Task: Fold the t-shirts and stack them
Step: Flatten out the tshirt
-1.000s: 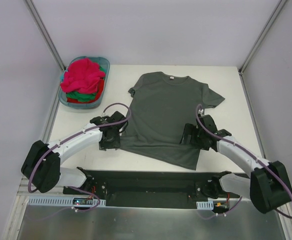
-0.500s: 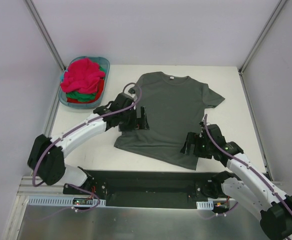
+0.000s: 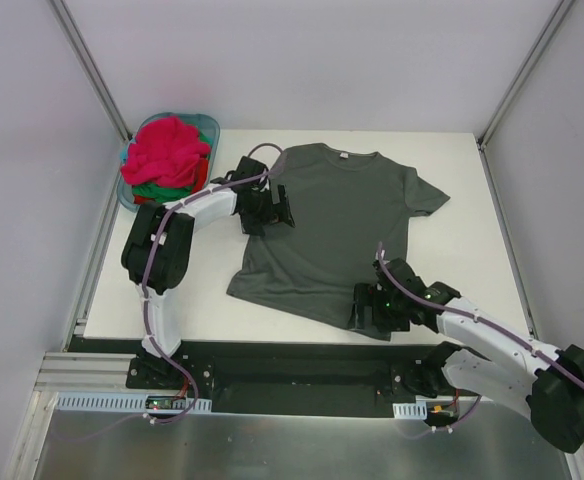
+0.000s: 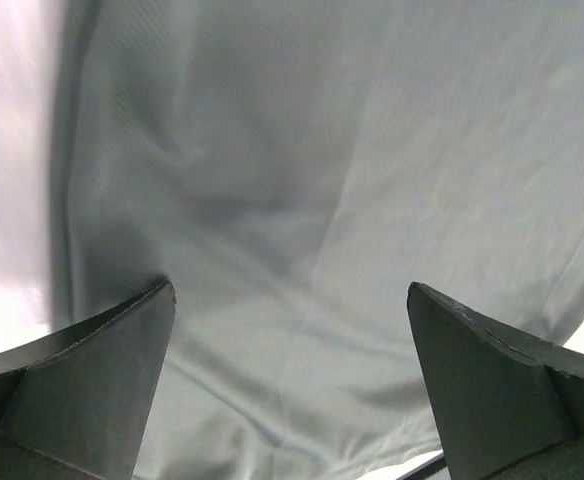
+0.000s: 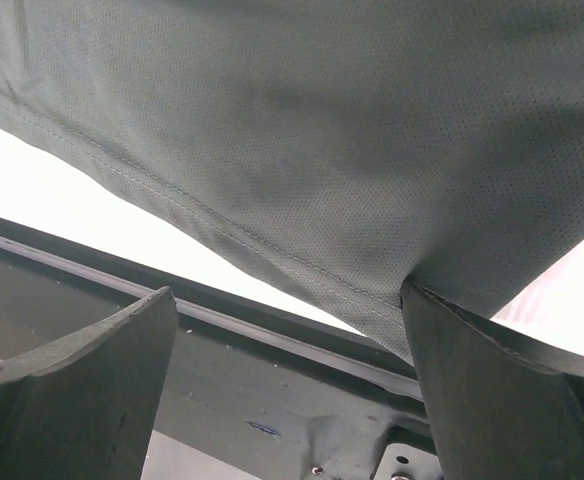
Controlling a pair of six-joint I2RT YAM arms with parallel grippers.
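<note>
The grey shirt [image 3: 332,230] lies flat on the bench [image 3: 472,230] and your left fingers [image 4: 82,380] and right fingers [image 5: 72,380] are wide open, holding nothing, so a bad pinch at the near hem could bunch it or pull it off.

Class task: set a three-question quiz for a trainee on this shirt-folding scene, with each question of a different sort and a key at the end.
1. True or false: the grey t-shirt is already folded in half.
2. Where is the right gripper? A, over the collar; B, at the shirt's near hem; C, inside a sleeve.
3. Fill in: the pink, red and green shirts are heaped in a teal ____.
Key: 1 false, it lies spread out on the table; 2 B; 3 basket.
</note>
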